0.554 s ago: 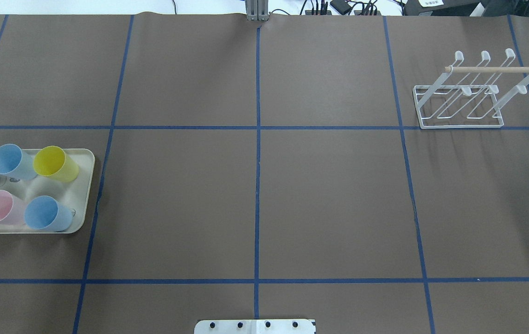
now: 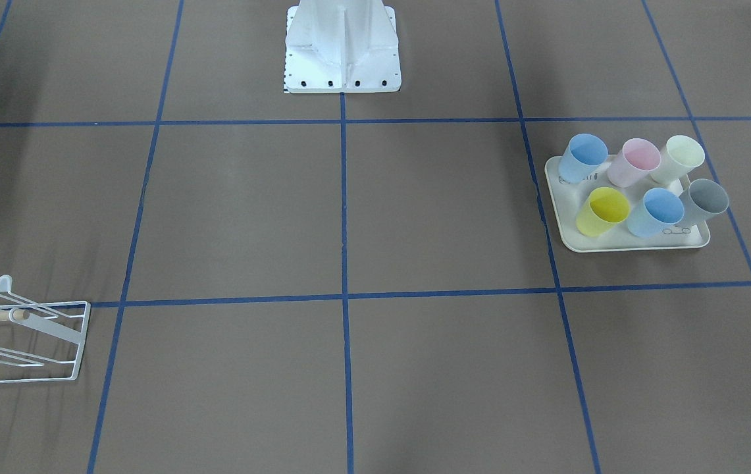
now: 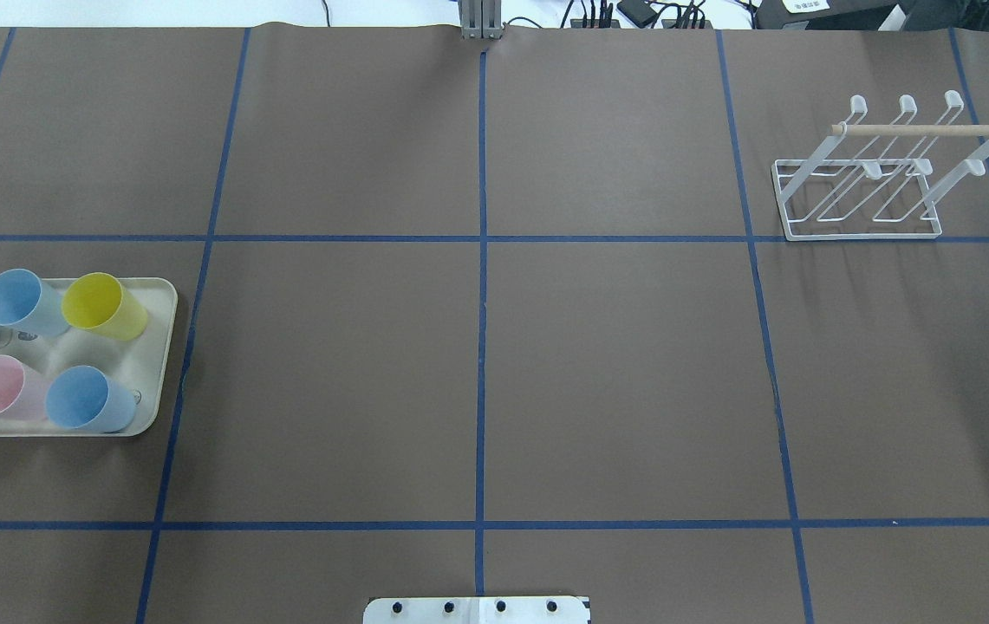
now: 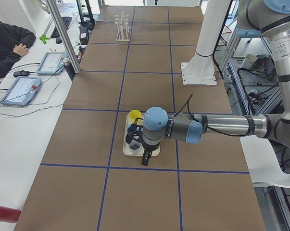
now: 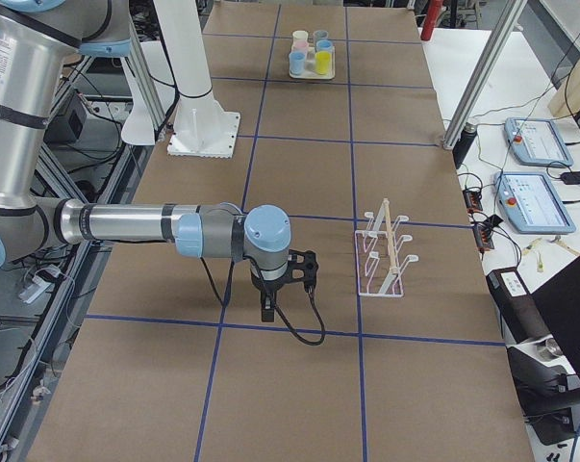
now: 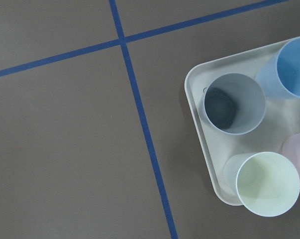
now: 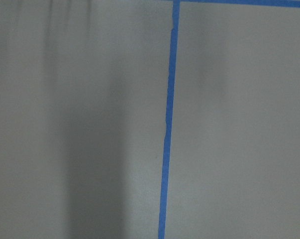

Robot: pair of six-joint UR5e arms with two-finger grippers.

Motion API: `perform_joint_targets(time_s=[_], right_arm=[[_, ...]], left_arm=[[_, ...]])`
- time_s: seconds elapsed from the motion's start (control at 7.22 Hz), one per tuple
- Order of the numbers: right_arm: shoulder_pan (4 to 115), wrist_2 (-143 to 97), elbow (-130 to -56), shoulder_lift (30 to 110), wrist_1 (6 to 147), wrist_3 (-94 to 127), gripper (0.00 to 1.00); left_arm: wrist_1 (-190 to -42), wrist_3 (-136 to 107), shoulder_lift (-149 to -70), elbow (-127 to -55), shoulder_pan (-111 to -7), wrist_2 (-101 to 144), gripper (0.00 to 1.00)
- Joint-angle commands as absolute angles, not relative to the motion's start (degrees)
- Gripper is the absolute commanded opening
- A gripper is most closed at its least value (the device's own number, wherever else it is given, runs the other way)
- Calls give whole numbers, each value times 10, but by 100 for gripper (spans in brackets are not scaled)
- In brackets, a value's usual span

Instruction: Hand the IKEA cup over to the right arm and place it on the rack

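Several pastel cups stand upright on a cream tray point(image 3: 160, 347) at the table's left; it also shows in the front view point(image 2: 638, 245). The left wrist view looks down on a grey cup point(image 6: 234, 103), a pale green cup point(image 6: 267, 183) and a blue cup point(image 6: 294, 67). The left gripper point(image 4: 144, 159) hangs over the tray; it is open. The white wire rack point(image 3: 858, 201) with a wooden dowel holds no cup. The right gripper point(image 5: 267, 308) hangs over bare table short of the rack point(image 5: 386, 255); it is open.
The robot's white base point(image 2: 342, 59) stands at the table's near-middle edge. Blue tape lines point(image 3: 482, 347) divide the brown table. A person point(image 4: 10, 43) and tablets sit at a side bench beyond the table's far edge.
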State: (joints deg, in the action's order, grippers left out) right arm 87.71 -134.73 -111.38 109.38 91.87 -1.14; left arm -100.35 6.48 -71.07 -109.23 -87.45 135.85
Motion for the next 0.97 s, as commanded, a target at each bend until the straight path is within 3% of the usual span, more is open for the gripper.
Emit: perform_joint_targets(time_s=[0.0,0.55,0.83], right_arm=[[877,-1348,-1116,1090,918,-11,99],[877,-1401,-1136,1076,916,-17,99],[877,-1458,-1152,1068,891,-7,99]], left_arm=[[-1035,64,-712,-1092,-875,1358,100],[-1063,58,-737,-1086,-875,1361,100],[-1062,58,-827,-1055,-874,1354,100]])
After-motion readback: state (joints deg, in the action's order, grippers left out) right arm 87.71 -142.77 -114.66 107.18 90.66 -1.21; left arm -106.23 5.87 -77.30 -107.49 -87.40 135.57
